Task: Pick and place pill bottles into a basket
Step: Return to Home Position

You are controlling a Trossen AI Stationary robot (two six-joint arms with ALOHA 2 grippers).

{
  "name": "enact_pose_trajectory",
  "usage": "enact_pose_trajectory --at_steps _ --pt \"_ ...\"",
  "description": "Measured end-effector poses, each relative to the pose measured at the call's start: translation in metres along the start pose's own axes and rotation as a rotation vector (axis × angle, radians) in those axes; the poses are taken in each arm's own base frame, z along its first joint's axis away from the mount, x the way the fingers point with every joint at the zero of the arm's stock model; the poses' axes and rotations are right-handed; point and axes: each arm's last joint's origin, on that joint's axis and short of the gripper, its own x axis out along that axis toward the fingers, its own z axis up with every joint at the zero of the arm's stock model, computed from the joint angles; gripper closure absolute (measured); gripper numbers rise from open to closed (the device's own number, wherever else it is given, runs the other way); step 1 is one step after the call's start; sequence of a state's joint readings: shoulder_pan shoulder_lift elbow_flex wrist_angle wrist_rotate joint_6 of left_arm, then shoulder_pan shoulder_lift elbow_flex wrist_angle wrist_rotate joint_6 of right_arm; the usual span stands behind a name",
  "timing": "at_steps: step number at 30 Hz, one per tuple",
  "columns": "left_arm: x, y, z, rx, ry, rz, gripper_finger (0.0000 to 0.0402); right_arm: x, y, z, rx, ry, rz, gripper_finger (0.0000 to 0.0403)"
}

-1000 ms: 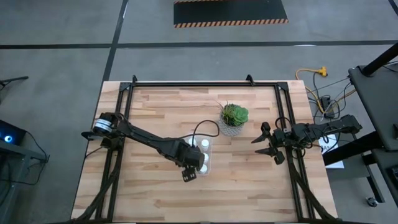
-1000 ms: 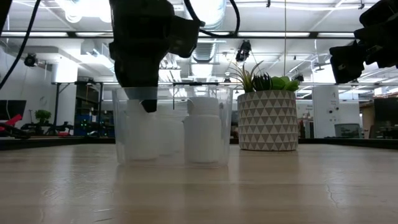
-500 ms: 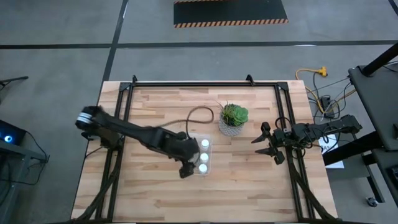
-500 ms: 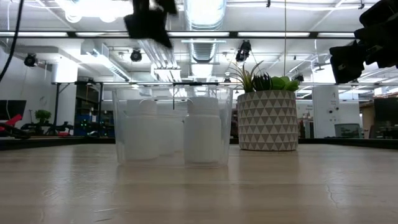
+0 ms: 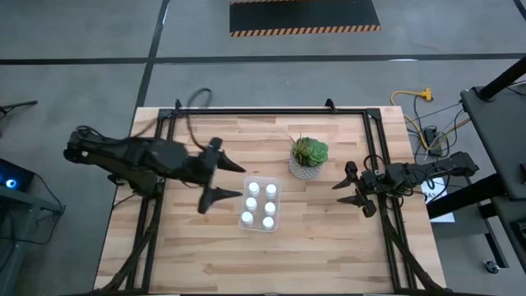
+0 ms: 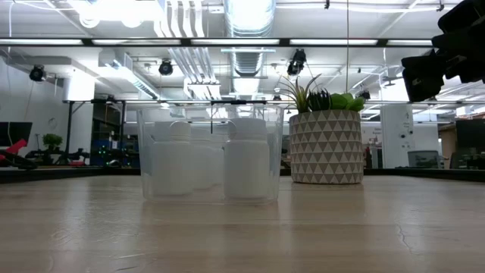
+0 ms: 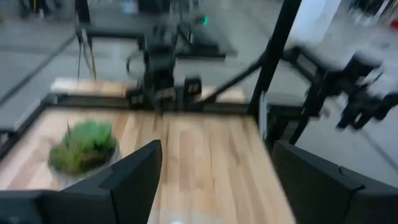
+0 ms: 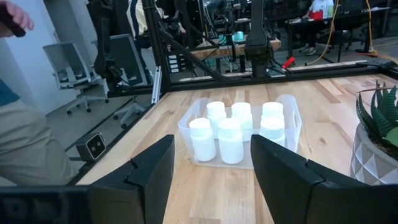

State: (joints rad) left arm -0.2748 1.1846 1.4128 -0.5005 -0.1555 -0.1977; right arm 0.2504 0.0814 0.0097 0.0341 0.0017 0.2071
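The basket, a clear plastic tub, stands on the table's middle with several white pill bottles upright inside it; the low view shows the basket and its bottles from the side. My left gripper hangs open and raised, left of the basket, touching nothing; its own wrist view shows its fingers apart over bare wood. My right gripper waits open at the table's right, facing the basket, with nothing between its fingers.
A potted green succulent in a patterned pot stands just right of and behind the basket. A black frame borders the table. A person shows beyond the table's left edge in the right wrist view.
My left gripper has risen out of the basket, drawn back toward the table's left edge, and tipped from pointing down to nearly level. It has left the low view. The bottles and basket have stayed where they were.
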Motion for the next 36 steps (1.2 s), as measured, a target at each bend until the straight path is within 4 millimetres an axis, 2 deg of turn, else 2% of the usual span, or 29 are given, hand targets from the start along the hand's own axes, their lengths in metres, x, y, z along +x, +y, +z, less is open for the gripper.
enact_pose_trajectory --at_steps 5,12,15,18,20,22,26,30,33,36 --pt "-0.028 0.003 0.009 -0.008 -0.083 -0.014 0.0112 0.000 0.000 0.000 0.000 0.000 -0.001 0.0202" --pt "-0.067 0.011 -0.001 0.063 -0.201 -0.014 0.0112 0.000 0.000 0.000 0.000 -0.001 -0.001 0.0202" --pt "-0.081 0.015 -0.006 0.171 -0.382 -0.021 0.0112 0.000 0.000 0.000 0.001 0.000 0.000 0.0202" --pt "-0.091 0.015 -0.016 0.262 -0.643 -0.111 0.0112 0.000 0.000 0.000 0.000 -0.001 0.000 0.0202" --pt "-0.096 0.016 -0.030 0.307 -0.815 -0.170 0.0112 0.000 0.000 0.000 0.000 -0.001 -0.001 0.0202" --pt "-0.095 0.020 -0.051 0.310 -0.910 -0.167 0.0112 0.000 0.000 0.000 0.001 -0.001 0.000 0.0202" --pt "-0.091 0.031 -0.104 0.263 -0.980 -0.173 0.0112 0.000 0.000 0.000 0.000 -0.001 -0.001 0.0202" --pt "-0.096 0.040 -0.150 0.232 -1.060 -0.187 0.0112 0.000 0.000 0.000 0.000 -0.001 0.000 0.0202" --pt "-0.099 0.048 -0.175 0.193 -1.123 -0.140 0.0112 0.000 0.000 0.000 0.001 -0.001 0.000 0.0202" --pt "-0.106 0.053 -0.192 0.154 -1.222 -0.109 0.0112 0.000 0.000 0.000 0.001 0.000 0.000 0.0202"
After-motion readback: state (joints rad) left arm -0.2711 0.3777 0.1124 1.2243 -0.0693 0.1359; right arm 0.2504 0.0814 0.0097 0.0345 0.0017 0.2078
